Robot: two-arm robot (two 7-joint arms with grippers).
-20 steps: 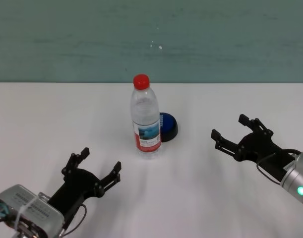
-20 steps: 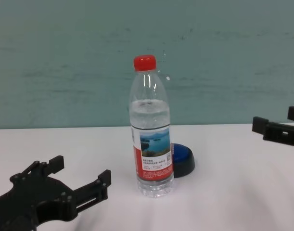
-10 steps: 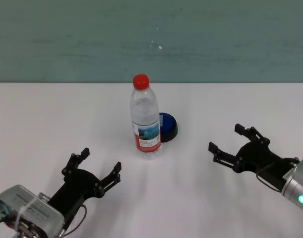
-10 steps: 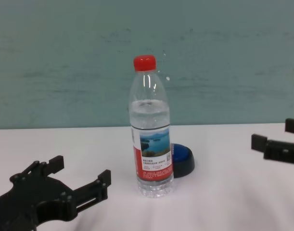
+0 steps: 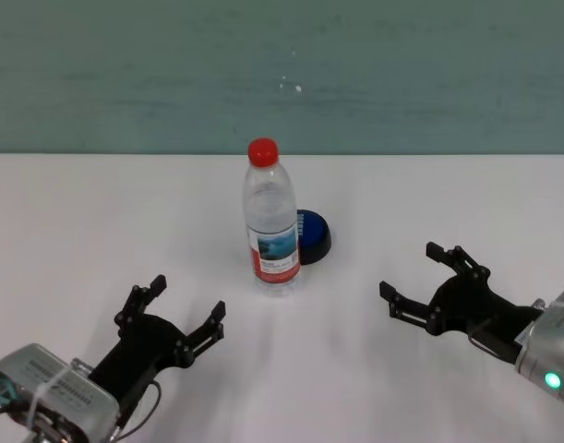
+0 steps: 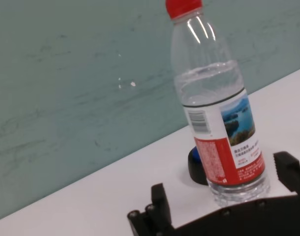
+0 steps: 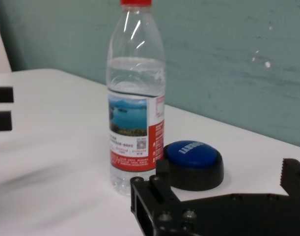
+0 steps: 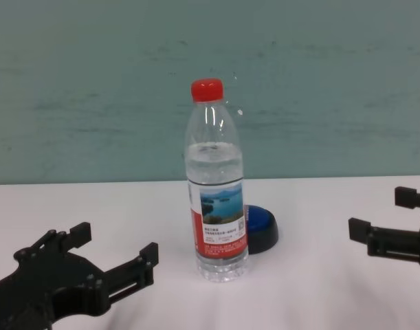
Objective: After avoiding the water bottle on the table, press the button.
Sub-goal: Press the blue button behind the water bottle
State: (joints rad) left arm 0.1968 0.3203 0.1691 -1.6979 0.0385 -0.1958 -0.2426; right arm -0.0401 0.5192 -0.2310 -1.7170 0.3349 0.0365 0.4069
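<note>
button (image 5: 311, 235) tucked just behind-right of water bottle (image 5: 270, 218), touching or nearly | I judge dome rigid, press from top, no grasp | bottle tall, tippy | right gripper (image 5: 421, 280) right of bottle, fingers wide, empty | left gripper (image 5: 175, 316) near-left, splayed, empty

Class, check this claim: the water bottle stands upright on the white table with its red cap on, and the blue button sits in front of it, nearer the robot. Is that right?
Not quite. The button sits behind the water bottle, to its right and farther from the robot, as the head view shows. The bottle does stand upright on the table, red cap on.
</note>
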